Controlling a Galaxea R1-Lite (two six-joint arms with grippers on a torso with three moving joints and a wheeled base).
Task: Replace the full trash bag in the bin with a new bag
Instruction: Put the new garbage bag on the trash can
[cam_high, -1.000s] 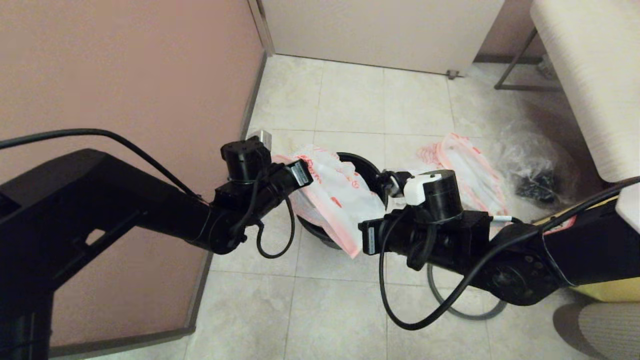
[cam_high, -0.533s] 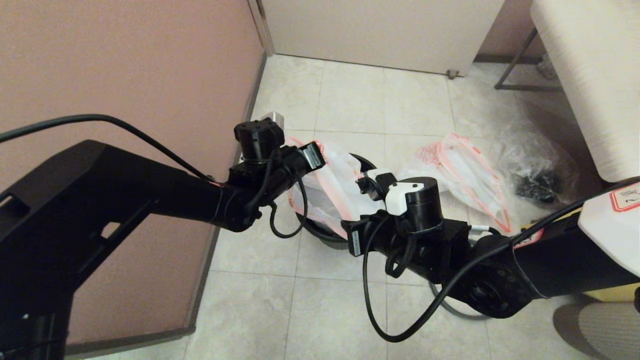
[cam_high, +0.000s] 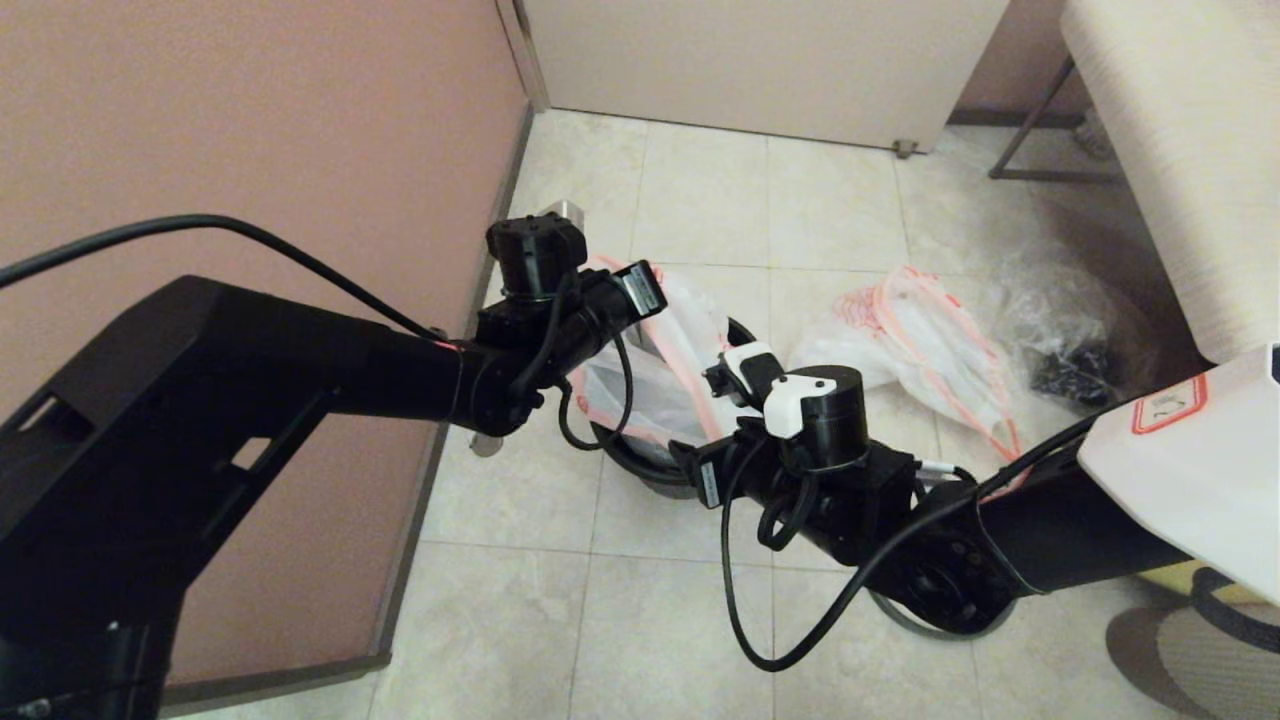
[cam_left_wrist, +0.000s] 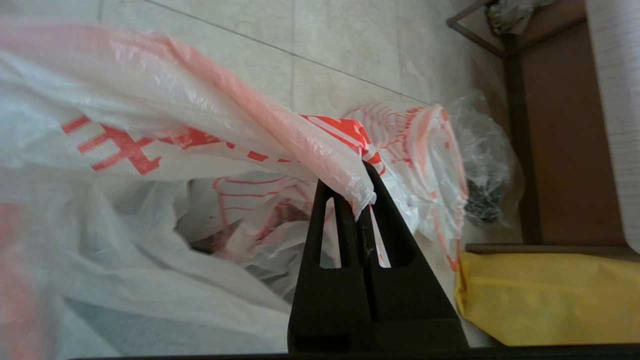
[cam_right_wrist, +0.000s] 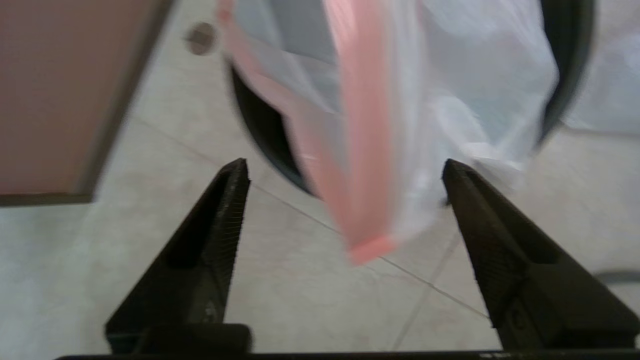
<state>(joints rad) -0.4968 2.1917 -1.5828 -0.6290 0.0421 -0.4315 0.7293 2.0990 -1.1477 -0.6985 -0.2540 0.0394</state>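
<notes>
Left arm reaches in along the pink wall, and the left pincer is pinched tight on the orange edge of the new bag, holding it up over the bin. The bag hangs open w/ its mouth sagging, red lettering on the side; lower part drops down into the bin, though can't tell how far it's seated. The bin is a small black bucket on the tiled floor, mostly hidden by plastic and arms; nothing visible in it besides the new bag. Just right of the bin, the right pincer hovers w/ fingers wide apart, gripping nothing; a hanging orange-edged fold of the bag dangles btwn them w/o touching, as far as the right wrist view shows. Further right, the full trash bag lies slumped on the floor, close beside the bin, orange band showing. Beside it, a clear crinkled bag w/ sth black inside. A yellow bag sits low at the far right.
</notes>
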